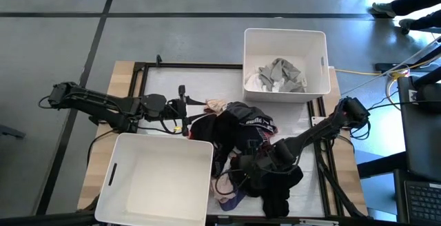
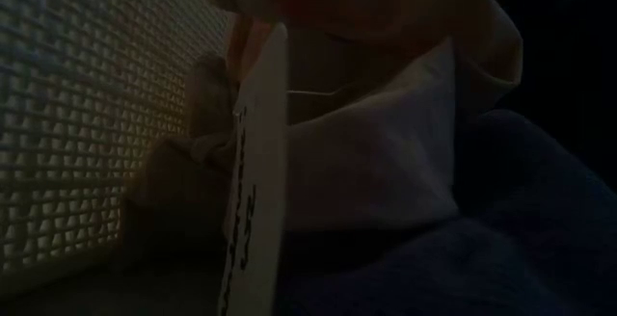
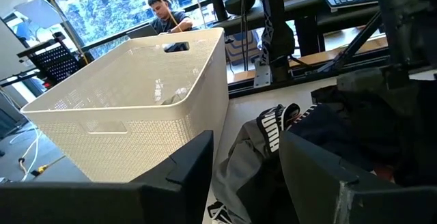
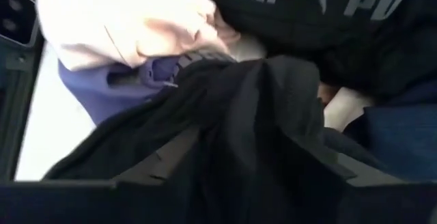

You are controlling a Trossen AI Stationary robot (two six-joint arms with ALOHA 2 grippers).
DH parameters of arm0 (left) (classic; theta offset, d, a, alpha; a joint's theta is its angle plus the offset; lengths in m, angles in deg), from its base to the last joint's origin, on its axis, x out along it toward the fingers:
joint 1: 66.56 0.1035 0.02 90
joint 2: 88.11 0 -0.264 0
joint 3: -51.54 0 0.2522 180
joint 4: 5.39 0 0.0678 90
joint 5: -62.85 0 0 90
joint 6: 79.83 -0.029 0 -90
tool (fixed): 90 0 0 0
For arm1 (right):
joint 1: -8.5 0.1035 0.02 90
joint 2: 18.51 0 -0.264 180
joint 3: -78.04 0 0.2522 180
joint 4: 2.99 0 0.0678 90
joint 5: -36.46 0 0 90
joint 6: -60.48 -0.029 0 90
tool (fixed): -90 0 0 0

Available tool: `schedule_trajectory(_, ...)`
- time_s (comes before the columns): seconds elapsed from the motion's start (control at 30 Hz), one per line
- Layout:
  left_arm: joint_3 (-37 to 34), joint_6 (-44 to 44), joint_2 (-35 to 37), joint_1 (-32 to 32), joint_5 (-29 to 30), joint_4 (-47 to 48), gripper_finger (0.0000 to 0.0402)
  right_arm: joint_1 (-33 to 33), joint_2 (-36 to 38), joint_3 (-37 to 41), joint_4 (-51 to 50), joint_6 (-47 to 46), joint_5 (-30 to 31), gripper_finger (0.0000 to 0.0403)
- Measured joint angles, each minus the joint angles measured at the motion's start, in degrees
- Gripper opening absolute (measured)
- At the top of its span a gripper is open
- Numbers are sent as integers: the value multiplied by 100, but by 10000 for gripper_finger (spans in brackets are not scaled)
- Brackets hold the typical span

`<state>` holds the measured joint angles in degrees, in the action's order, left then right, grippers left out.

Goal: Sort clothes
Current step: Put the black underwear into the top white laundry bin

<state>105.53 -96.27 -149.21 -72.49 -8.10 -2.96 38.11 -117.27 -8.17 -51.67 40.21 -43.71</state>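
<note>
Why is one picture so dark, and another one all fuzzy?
Low view: clothes lie right against the camera and block the light, so only the bin beside them glows faintly. Right wrist view: the black garment sits too close to focus. High view: evenly lit, sharp.

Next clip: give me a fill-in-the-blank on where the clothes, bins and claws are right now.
1. The far bin holds ____ and white clothes.
2. The near bin holds ____ clothes.
3. The right claw is down in the clothes pile, with ____ fabric between its fingers.
4. The left claw, open, sits on the pile's ____ side.

Missing: grey; no; black; left
</note>
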Motion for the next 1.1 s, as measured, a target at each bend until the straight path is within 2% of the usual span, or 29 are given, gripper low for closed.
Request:
schedule_trajectory(0.1,0,0,-1,-1,1,-2,159,0,-71,0,-30,40,0,141)
schedule_trajectory(0.27,0,0,-2,0,1,-5,159,-50,-69,0,-97,340,9,28)
schedule_trajectory(0.3,0,0,-2,-2,2,-6,159,-53,-57,0,-107,414,21,16)
schedule_trajectory(0.5,0,0,-2,0,2,-4,159,-76,-39,-127,-309,562,156,22)
schedule_trajectory(0.6,0,0,-2,-2,2,-6,159,-76,-39,-467,-642,611,367,8)
schedule_trajectory(0.83,0,0,0,-2,2,-4,159,-76,-36,-1449,-1607,906,902,11)
schedule_trajectory(1.1,0,0,-2,0,0,80,159,-278,223,-2194,-2604,1136,1917,11)
